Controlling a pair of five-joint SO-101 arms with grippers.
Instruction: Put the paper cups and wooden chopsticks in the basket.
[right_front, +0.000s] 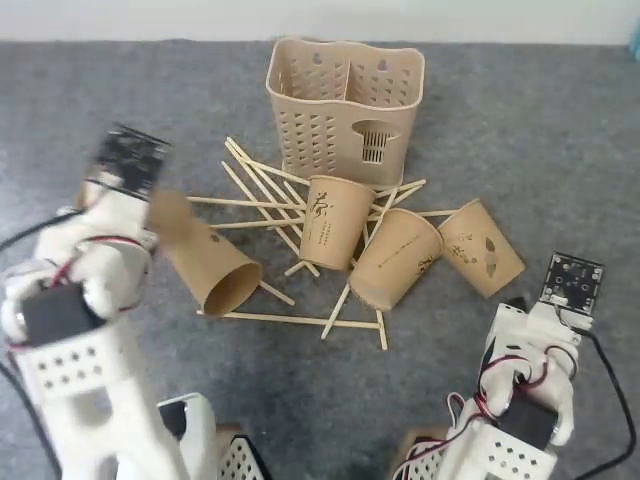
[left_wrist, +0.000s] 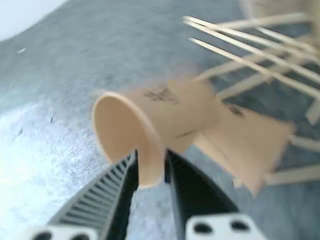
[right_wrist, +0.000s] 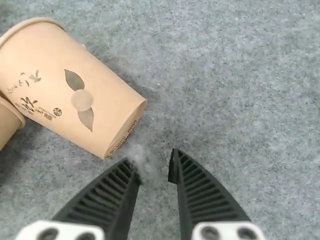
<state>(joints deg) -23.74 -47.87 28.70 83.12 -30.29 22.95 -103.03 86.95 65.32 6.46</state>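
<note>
Your left pincer (left_wrist: 150, 167) appears slightly open and empty above a paper cup (left_wrist: 165, 115), left of the chopsticks (right_front: 262, 185). Your right pincer (right_wrist: 152, 167) is released, just beside the rightmost cup (right_wrist: 70, 90). The basket (right_front: 345, 100) stands far.

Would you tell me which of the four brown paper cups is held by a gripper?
None of them. The leftmost brown paper cup is lying alone on its side: the left gripper holds nothing between its fingers.
</note>
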